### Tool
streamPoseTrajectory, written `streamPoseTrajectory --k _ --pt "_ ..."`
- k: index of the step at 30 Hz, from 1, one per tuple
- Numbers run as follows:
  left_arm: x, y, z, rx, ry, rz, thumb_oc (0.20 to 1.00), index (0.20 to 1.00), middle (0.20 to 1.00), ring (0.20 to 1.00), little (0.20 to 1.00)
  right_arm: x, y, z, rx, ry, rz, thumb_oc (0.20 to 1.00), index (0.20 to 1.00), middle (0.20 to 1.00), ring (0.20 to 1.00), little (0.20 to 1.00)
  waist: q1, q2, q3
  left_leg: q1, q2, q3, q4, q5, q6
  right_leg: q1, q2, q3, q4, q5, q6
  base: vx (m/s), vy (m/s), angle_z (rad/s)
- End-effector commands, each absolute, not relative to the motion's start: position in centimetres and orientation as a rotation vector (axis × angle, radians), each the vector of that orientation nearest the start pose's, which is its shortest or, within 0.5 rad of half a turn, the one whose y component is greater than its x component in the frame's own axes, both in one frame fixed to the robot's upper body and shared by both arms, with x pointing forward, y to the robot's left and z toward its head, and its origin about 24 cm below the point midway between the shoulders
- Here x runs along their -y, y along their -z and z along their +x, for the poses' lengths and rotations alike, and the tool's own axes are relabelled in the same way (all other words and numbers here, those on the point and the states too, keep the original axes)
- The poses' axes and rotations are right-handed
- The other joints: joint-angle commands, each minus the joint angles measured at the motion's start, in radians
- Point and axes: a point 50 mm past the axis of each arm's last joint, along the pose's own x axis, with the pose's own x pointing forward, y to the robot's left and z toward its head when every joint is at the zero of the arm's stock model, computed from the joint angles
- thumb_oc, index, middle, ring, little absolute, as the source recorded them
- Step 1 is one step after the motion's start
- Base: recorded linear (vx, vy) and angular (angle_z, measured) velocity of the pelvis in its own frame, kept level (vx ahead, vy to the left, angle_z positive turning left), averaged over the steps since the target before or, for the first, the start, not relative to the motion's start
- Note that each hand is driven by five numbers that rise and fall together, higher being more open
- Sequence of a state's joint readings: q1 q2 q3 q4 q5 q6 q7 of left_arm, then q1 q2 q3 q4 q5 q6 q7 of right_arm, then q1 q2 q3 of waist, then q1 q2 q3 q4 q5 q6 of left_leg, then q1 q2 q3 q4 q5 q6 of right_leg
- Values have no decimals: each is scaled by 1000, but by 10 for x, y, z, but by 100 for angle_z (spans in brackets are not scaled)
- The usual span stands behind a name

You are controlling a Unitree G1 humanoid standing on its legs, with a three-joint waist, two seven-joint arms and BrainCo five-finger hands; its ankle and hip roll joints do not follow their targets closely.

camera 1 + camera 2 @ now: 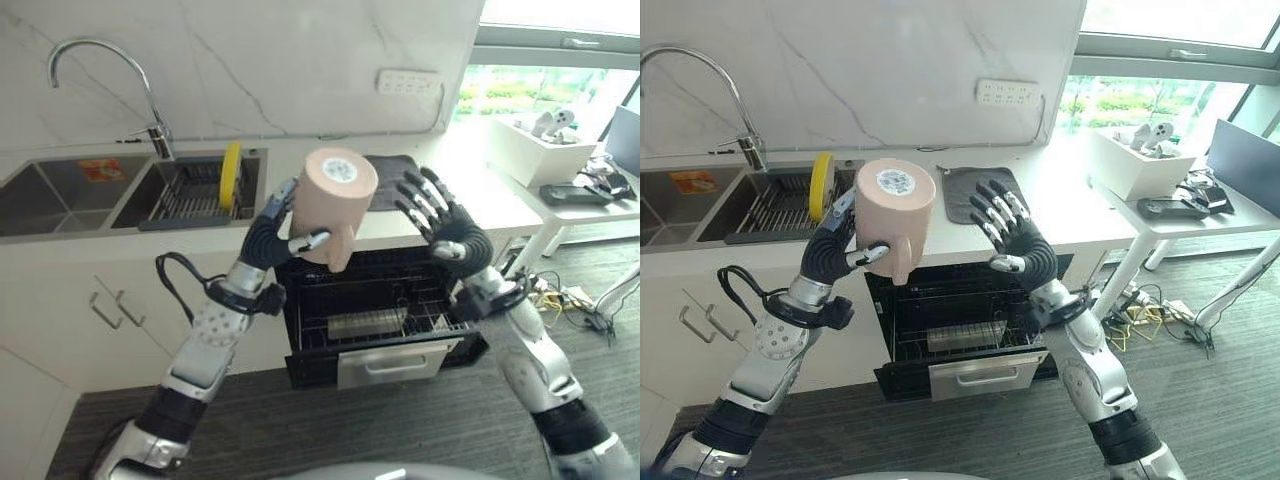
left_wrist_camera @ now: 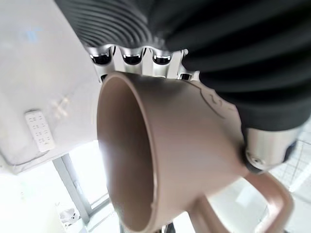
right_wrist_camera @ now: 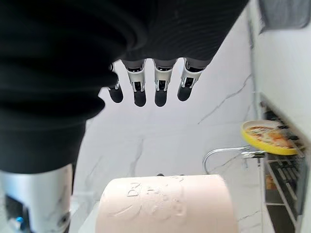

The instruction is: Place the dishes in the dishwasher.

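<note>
Left eye view shows your left hand (image 1: 272,232) clamped on the mug (image 1: 336,200), right hand (image 1: 440,222) spread apart just beside it; you risk clipping the desk (image 1: 480,185) edge lowering toward the dishwasher rack (image 1: 375,320), though room below looks open.

we see the left hand (image 1: 272,232) curled round a pink mug (image 1: 336,200), held up above the open dishwasher (image 1: 380,315) with its base toward us and its handle pointing down. the right hand (image 1: 440,222), fingers spread, hovers just beside the mug, apart from it. beyond the mug, a yellow plate (image 1: 231,175) stands on edge in the sink rack (image 1: 195,192).
</note>
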State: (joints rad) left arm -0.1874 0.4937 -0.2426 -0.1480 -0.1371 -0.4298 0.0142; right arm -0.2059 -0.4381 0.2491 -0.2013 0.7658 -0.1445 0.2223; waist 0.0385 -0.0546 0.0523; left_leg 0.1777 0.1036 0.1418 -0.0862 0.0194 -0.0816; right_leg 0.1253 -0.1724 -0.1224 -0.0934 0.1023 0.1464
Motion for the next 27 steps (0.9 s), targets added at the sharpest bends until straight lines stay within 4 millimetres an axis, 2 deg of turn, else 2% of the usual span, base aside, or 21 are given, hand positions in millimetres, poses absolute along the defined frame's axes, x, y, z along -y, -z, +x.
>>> streamPoseTrajectory --k 1,7,15,27 --pt "-134 -180 263 811 420 305 200 200 200 200 200 137 -169 272 472 -614 292 1000 1000 1000 1000 1000 12 16 -5 -6 39 -138 -1 -71 1 42 -53 -68 6 -80 29 21 -24 12" --pt "-134 -174 266 772 421 327 200 200 200 200 200 127 -172 275 455 -663 296 1000 1000 1000 1000 1000 22 13 -8 -5 41 -140 -1 -70 0 45 -56 -76 6 -80 30 6 -14 9" --pt "-131 -167 271 747 415 392 200 200 200 200 200 102 -176 273 418 -777 353 1000 1000 1000 1000 1000 27 16 -12 -4 43 -135 -1 -69 -1 45 -59 -79 6 -77 31 0 0 0" --pt "-123 -160 275 724 431 464 200 200 200 200 200 83 -183 275 403 -808 337 1000 1000 1000 1000 1000 32 20 -15 -7 44 -139 -1 -67 -1 47 -58 -72 6 -78 30 0 0 0"
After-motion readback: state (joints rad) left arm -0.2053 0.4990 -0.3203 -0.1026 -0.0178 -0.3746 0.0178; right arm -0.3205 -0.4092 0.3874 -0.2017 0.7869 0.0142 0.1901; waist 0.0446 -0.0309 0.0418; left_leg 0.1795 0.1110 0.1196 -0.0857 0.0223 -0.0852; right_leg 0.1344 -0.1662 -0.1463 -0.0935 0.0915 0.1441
